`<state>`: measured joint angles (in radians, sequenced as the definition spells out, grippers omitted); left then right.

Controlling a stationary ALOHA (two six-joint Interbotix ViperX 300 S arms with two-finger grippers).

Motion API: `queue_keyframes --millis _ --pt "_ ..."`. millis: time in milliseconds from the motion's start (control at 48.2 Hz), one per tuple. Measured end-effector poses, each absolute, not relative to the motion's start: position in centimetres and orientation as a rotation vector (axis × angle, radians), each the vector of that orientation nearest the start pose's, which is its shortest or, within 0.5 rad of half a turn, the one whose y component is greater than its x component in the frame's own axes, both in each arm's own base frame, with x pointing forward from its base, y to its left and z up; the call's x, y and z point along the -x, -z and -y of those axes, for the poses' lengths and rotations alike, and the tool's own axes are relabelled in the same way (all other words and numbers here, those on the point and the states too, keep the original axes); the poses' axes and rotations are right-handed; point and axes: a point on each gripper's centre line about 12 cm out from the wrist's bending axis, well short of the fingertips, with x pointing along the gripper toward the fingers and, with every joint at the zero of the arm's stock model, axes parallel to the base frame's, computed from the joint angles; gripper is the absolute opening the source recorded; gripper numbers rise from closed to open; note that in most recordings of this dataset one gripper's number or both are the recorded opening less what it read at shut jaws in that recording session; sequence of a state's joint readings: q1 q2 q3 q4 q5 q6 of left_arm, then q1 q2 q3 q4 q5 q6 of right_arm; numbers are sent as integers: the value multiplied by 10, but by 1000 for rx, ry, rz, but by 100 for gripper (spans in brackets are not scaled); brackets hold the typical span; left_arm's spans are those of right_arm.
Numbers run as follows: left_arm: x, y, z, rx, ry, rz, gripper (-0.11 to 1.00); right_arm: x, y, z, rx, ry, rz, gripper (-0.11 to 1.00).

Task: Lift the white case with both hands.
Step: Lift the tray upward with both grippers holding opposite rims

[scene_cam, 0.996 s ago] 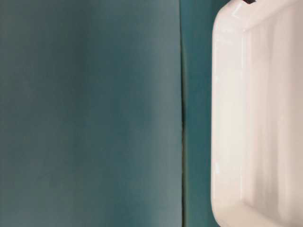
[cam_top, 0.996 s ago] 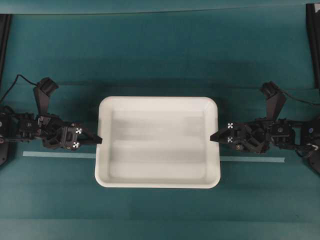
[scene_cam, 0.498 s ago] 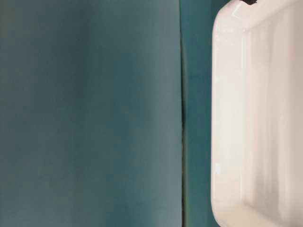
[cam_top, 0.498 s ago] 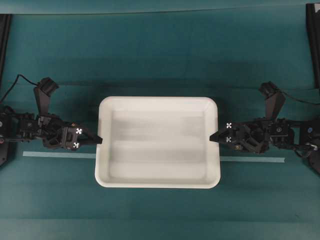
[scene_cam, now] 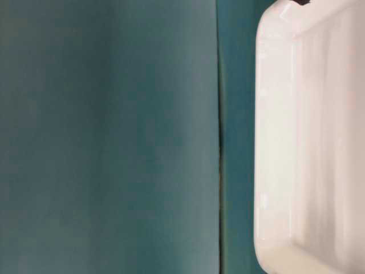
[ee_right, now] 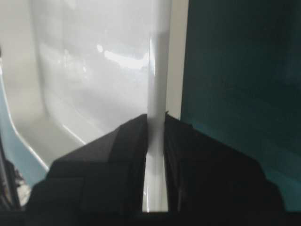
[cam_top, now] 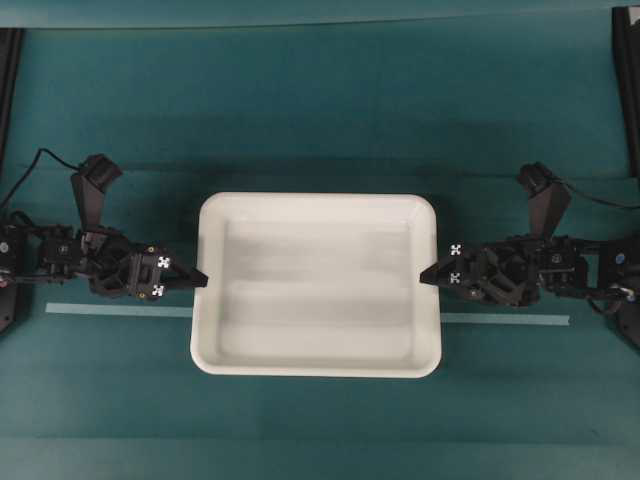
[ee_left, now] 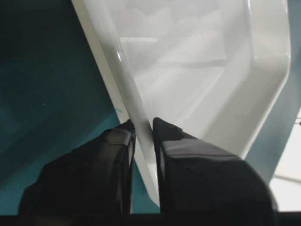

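The white case (cam_top: 315, 290) lies in the middle of the teal table, long sides across the overhead view. My left gripper (cam_top: 200, 279) is shut on the rim of its left short side. In the left wrist view the gripper (ee_left: 142, 123) has one finger inside and one outside the case wall (ee_left: 197, 56). My right gripper (cam_top: 427, 275) is shut on the right short side in the same way. The right wrist view shows that gripper (ee_right: 155, 117) pinching the rim of the case (ee_right: 94, 61). The table-level view shows one long side of the case (scene_cam: 308, 142).
A thin pale tape strip (cam_top: 110, 311) runs across the table and passes under the case, showing again on the right (cam_top: 510, 320). Black frame posts stand at the far left (cam_top: 8, 80) and far right (cam_top: 628, 80). A seam (scene_cam: 219, 142) runs through the teal cloth.
Both arms have edged a little inward toward the case. Both grips on the rim are unchanged, and the case has hardly moved.
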<state>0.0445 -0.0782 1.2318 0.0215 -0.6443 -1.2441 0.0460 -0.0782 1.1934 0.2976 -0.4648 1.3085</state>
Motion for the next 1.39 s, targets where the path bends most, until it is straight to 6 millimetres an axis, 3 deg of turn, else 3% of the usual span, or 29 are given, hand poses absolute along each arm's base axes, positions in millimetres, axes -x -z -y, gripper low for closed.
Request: queue_keyframes --millis 602,1058,1390 --pt "-267 -132 -16 1226 -377 -427 9 -261 -110 6 -1484 578 -452 11" --pt "-262 -162 -17 1312 -364 -366 8 -260 -150 14 -1498 563 -464 11" --pt "-257 -195 -15 1367 -373 -356 8 -256 -196 22 -1499 530 -448 11"
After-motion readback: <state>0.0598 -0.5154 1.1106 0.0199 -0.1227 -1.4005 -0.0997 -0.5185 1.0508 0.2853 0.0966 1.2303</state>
